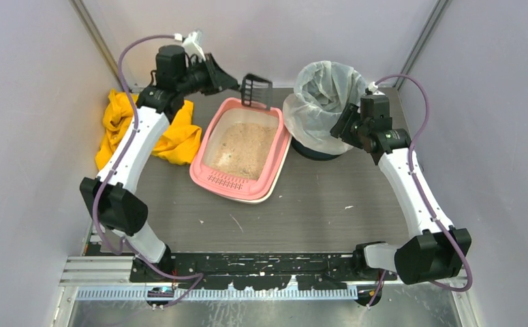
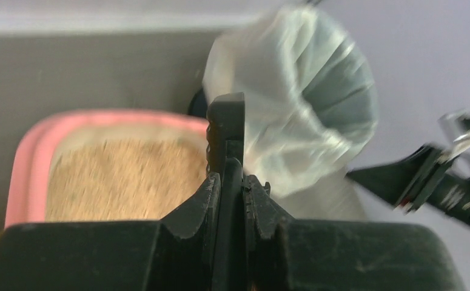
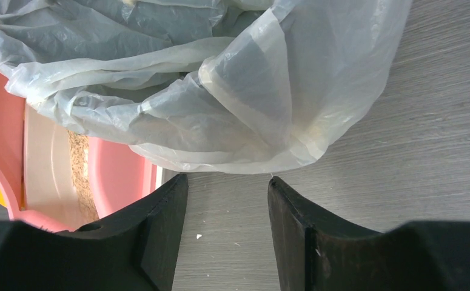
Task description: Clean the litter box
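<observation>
Top external view: wide grey surface [image 1: 315, 211] between pale walls. White and black left arm [image 1: 135, 146] and right arm [image 1: 411, 187], bolted at the near edge, bent out to the sides and reaching toward the far end.

Pink litter box [image 1: 228, 182] in the middle of the surface, a bit to the left and turned at a slant. Slotted lip at the near end, beige litter [image 1: 244, 146] spread flat inside.

Just right of the box, round bin [image 1: 308, 126] with a clear crinkly liner hanging over its rim. Liner bulging over the box's right edge in the right wrist view; touching or not, cannot tell.

Yellow cloth [image 1: 172, 139] bunched up at the far left, partly under the left arm, just beside the box.

Black slotted scoop [image 1: 255, 90] up in the air by the far right corner of the box, near the bin. Left pincer [image 1: 234, 83] pressed tight on the scoop's handle. Left wrist view blurry: handle squeezed between both fingers [image 2: 196, 206], scoop seen from its thin edge.

Right pincer [image 1: 343, 122] at the near right side of the bin, spread apart, pinching nothing. Bare surface between its two black fingers [image 3: 159, 230], liner edge just ahead.

Tiny white crumbs [image 1: 347, 206] scattered on the surface, nearer than the box.
</observation>
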Controlling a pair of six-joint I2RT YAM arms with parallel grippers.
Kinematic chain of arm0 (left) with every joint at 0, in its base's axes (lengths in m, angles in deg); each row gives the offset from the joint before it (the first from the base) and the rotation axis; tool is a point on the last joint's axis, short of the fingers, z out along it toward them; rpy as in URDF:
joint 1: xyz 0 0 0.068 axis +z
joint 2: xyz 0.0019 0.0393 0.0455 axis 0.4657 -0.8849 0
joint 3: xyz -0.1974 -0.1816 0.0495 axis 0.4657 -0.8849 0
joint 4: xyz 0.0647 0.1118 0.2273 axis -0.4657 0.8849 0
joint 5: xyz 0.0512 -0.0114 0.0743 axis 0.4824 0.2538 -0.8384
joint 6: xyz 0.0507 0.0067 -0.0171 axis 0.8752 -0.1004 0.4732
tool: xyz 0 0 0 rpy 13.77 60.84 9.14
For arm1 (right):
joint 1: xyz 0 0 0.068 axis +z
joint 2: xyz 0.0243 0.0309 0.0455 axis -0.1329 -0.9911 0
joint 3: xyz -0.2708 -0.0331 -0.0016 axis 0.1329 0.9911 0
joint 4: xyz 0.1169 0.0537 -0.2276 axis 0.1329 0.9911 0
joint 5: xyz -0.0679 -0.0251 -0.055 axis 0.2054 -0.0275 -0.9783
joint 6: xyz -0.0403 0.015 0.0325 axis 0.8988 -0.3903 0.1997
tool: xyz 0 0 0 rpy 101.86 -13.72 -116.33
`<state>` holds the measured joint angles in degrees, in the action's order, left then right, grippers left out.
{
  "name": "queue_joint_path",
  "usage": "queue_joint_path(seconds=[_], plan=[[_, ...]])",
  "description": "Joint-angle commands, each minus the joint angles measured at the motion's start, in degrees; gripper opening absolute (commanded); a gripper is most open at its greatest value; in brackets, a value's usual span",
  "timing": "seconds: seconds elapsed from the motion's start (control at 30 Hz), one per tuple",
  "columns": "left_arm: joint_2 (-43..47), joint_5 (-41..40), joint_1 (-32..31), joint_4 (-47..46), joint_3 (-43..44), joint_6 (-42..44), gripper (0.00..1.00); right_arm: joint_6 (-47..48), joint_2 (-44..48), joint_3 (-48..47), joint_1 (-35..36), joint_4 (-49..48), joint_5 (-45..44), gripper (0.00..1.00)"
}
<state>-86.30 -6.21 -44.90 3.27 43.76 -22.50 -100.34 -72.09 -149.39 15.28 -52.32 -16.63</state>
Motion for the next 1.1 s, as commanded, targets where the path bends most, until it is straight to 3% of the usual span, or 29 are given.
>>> queue_joint_path(seconds=[0.0, 0.2, 0.4, 0.63, 0.7, 0.77, 0.8, 0.83, 0.87, 1.07], plan=[[4.09, -2.39, 0.44, 7.34, -11.43, 6.07, 0.0, -1.76, -0.47, 0.96, -0.12, -5.87, 3.01, 0.56], [2.98, 4.58, 1.88, 1.46, -23.11, 2.84, 0.0, -3.23, -0.76, 2.09, -0.03, -7.42, 4.26, 0.56], [-3.35, 6.4, 2.16, -0.24, -22.91, 2.01, 0.0, -3.47, 0.25, 2.69, 0.16, -7.0, 3.37, 0.56], [-8.08, 4.39, 2.1, 7.39, -18.3, 4.1, 0.02, -2.49, 1.07, 2.69, 0.18, -5.48, 2.61, 0.56], [-8.61, 2.57, 2.05, 12.87, -15.86, 7.74, 0.13, -2.34, 1.08, 3.11, 0.12, -5.58, 2.12, 0.57], [-8.18, 0.81, 2.04, 15.45, -14.98, 9.91, 0.32, -2.33, 0.5, 3.25, 0.12, -5.89, 2.21, 0.56], [-7.79, -0.25, 2.03, 16.12, -14.99, 10.61, 0.5, -2.29, -0.01, 3.17, 0.11, -6.2, 2.62, 0.56], [-7.23, -1.54, 2.03, 16.81, -15.16, 11.05, 0.76, -2.31, -0.63, 2.99, 0.16, -6.46, 2.93, 0.56], [-6.63, -3.1, 1.96, 17.45, -15.36, 11.55, 0.96, -2.37, -1.26, 2.76, 0.13, -6.8, 3.28, 0.56], [-1.8, -5.92, 1.77, 15.68, -18.2, 13.38, 1.0, -2.33, -4.9, 0.11, 0.15, -8.4, 4.59, 0.56]])
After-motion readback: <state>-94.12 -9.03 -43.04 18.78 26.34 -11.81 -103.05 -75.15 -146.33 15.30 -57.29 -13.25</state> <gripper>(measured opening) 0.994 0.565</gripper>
